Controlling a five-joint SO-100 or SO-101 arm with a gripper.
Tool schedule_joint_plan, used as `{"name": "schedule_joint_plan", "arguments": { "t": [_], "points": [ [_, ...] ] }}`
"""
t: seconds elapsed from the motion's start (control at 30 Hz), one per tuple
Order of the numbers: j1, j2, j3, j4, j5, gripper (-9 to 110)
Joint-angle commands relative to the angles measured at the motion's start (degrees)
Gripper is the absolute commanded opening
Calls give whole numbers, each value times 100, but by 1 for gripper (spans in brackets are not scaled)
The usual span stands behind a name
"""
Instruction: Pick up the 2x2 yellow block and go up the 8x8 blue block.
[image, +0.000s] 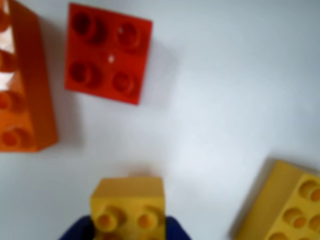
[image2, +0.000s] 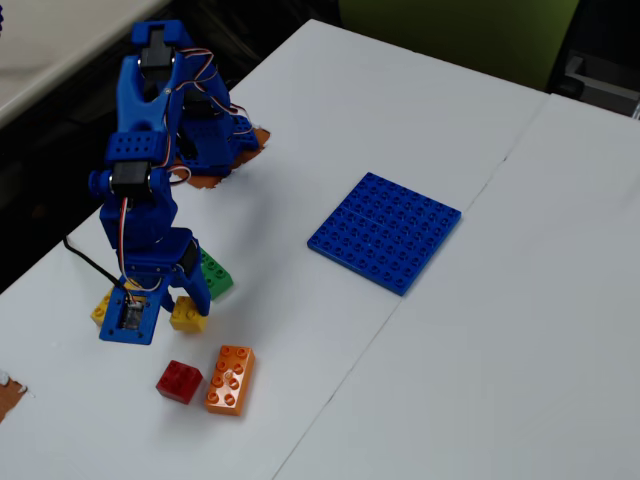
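The 2x2 yellow block (image: 128, 202) sits at the bottom middle of the wrist view, between the two blue fingers (image: 176, 231) of my gripper (image: 127, 229), which is shut on it. In the fixed view the gripper (image2: 187, 308) points down at the table's near left with the yellow block (image2: 187, 318) at its tip, at or just above the table. The 8x8 blue block (image2: 385, 232) lies flat far to the right of the arm in the fixed view, out of the wrist view.
A red brick (image2: 180, 381) and an orange brick (image2: 230, 379) lie just in front of the gripper. A longer yellow brick (image2: 103, 308) and a green brick (image2: 213, 275) flank the arm. The table's seam (image2: 400, 300) runs beside the baseplate.
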Motion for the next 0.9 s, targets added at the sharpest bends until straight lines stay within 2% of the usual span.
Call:
{"name": "schedule_joint_plan", "arguments": {
  "t": [0.0,0.23,0.53,0.73,0.87],
  "points": [
    [-185,809,-132,290,-334,6],
    [-624,1828,-88,1020,-861,2],
    [-1881,2672,149,1362,-1811,0],
    [-2663,3340,97,1485,-1547,0],
    [-2892,3850,-185,2153,-1600,0]
  ]
}}
